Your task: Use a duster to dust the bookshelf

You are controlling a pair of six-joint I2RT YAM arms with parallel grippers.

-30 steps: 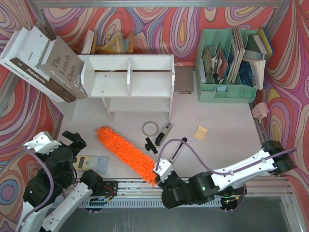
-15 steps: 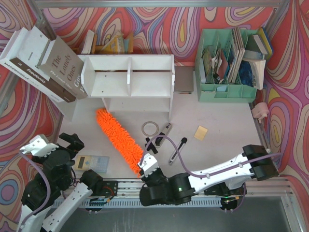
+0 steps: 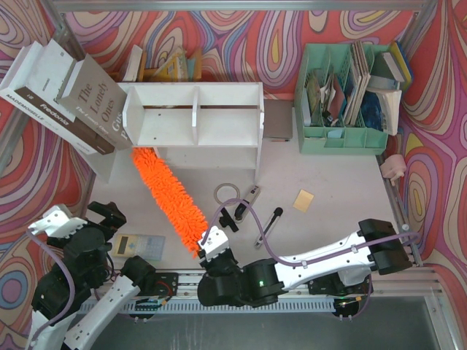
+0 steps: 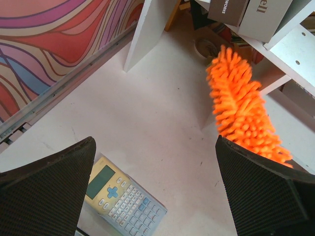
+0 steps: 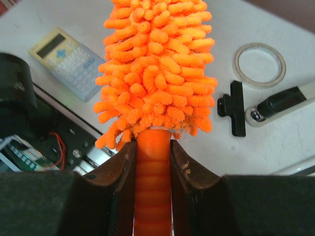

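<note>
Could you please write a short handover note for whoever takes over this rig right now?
The right gripper is shut on the handle of the duster.
The left gripper is open and empty, hovering near a calculator.
The duster angles away from the arms to the left, with its fluffy tip at the lower left corner of the bookshelf. I cannot tell whether it touches.
Done: duster grasped, tip at the shelf.
Left: sweep the tiers, divider and side panels, then set the duster down.
</note>
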